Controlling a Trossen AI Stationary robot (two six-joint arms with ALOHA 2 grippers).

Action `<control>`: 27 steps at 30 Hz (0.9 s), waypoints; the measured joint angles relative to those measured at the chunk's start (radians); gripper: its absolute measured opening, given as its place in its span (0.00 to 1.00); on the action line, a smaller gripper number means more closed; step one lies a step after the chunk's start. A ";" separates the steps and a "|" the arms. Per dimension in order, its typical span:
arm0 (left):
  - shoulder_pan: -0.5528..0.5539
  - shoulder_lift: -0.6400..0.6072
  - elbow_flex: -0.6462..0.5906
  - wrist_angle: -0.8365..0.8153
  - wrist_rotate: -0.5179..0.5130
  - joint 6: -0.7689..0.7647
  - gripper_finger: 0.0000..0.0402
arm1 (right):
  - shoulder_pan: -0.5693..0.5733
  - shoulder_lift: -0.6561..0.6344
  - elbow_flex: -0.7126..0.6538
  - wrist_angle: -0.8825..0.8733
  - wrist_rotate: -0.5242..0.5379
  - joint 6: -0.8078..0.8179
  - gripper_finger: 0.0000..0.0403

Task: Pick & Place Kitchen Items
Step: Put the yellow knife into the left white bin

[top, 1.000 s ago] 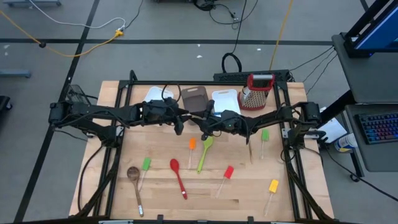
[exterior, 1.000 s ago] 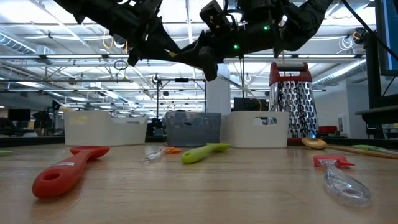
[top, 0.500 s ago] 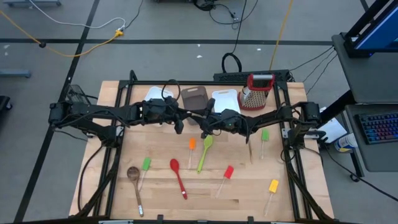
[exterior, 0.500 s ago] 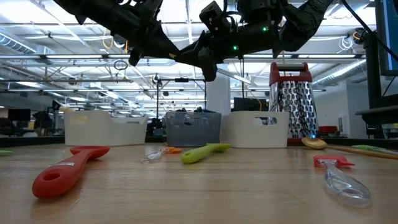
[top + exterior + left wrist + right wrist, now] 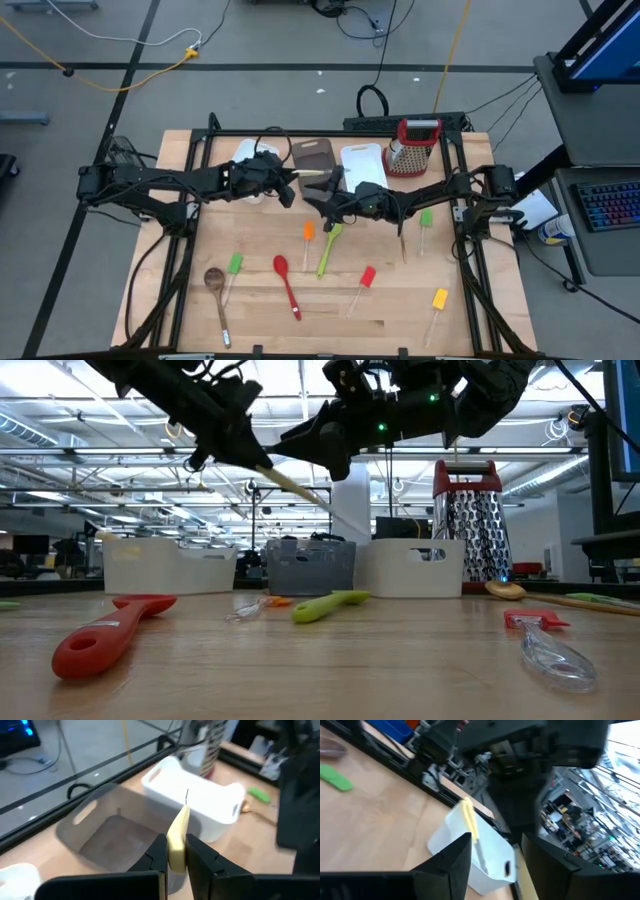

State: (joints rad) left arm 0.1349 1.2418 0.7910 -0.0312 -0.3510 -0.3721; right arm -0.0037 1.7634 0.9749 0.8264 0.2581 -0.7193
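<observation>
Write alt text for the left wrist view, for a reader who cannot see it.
The left gripper is shut on a cream-handled knife, held above a brown tub. A white tub stands beside the brown one on the wooden table, with a green utensil lying beyond it.

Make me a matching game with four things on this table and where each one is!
Things:
1. cream-handled knife
2. red spoon
3. yellow spatula
4. box grater

Places:
A. lying flat between the green spatula and the red spatula
B. standing upright beside a white tub
C. gripped in the left gripper, up off the table
D. lying near a table corner, far from the tubs

Pairs: 1-C, 2-A, 3-D, 4-B
</observation>
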 joint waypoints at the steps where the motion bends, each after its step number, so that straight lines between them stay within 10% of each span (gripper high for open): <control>1: -0.002 -0.008 0.000 -0.002 0.001 0.000 0.08 | 0.003 0.000 0.000 -0.008 -0.001 0.000 0.43; 27: -0.152 -0.512 0.001 -0.775 -0.420 -0.469 0.08 | 0.026 0.001 0.000 -0.047 0.054 -0.007 0.41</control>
State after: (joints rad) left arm -0.0170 0.7294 0.7918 -0.8066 -0.7709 -0.8412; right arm 0.0219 1.7641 0.9749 0.7795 0.3122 -0.7258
